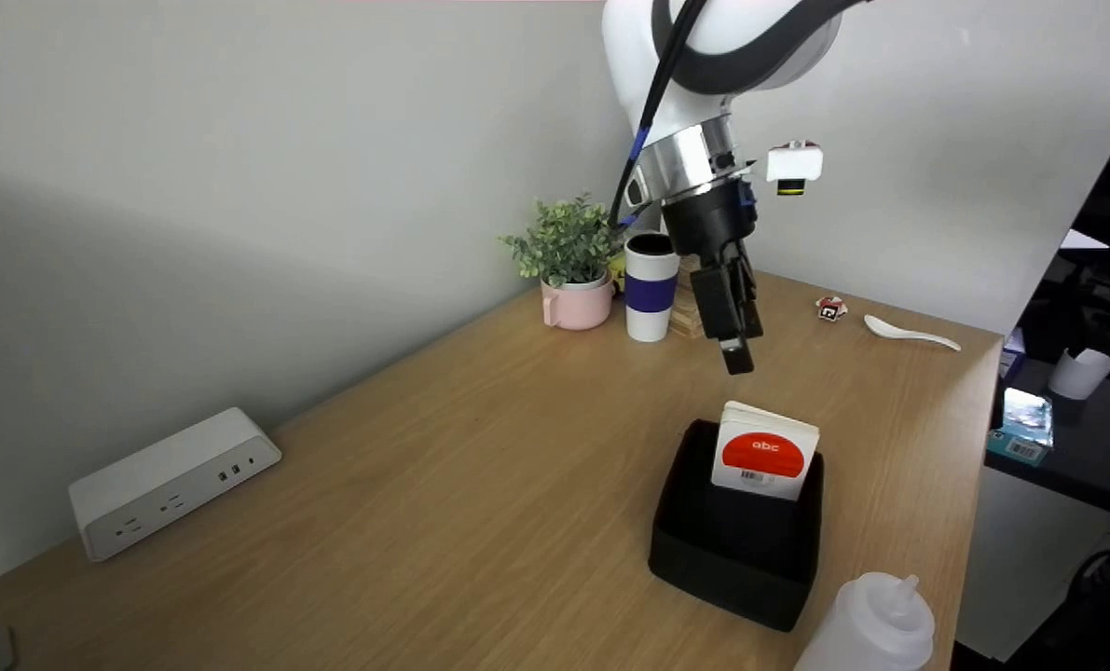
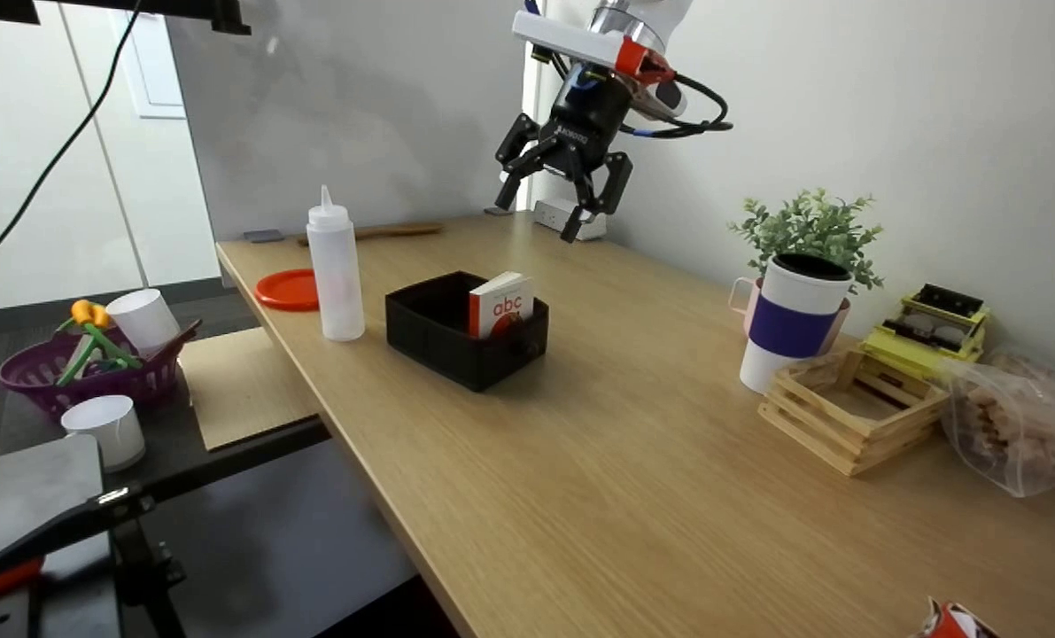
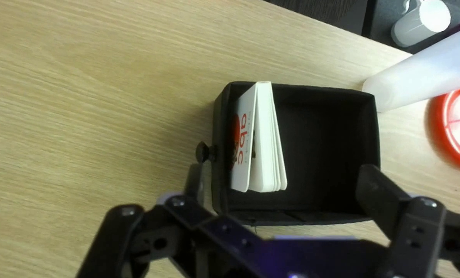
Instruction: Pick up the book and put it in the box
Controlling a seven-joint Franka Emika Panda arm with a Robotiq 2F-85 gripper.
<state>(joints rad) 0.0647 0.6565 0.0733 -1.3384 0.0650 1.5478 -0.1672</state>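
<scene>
Both jaws hang in the air, wide apart, and hold nothing. Well below them is the small white abc book (image 1: pixel 764 454). It is inside the black box (image 3: pixel 322 146), standing on its edge and tipped a little, near the short end away from the squeeze bottle (image 2: pixel 337 275). Its thick top edge runs across the box, and the jaws are spread crossways to that, so from above the book shows between them, closer to one jaw. I can't tell if it touches that end.

To me the job looks done, so I guess the arm (image 1: pixel 704 102) just has to go away. Straight up seems best. Dipping low could knock the book or the box's rim.

The bottle stands just beside the box, not touching, and a red plate (image 2: pixel 286 292) lies near it. The edge of the desk (image 1: pixel 480 503) runs near one long side of the box. Toward the grey wall (image 1: pixel 238 186) the desk is much wider, so I think there's more room. Farther off are a white travel cup with a purple band (image 1: pixel 650 294) and a leafy plant (image 1: pixel 568 238) in a pink mug (image 1: pixel 580 306).
</scene>
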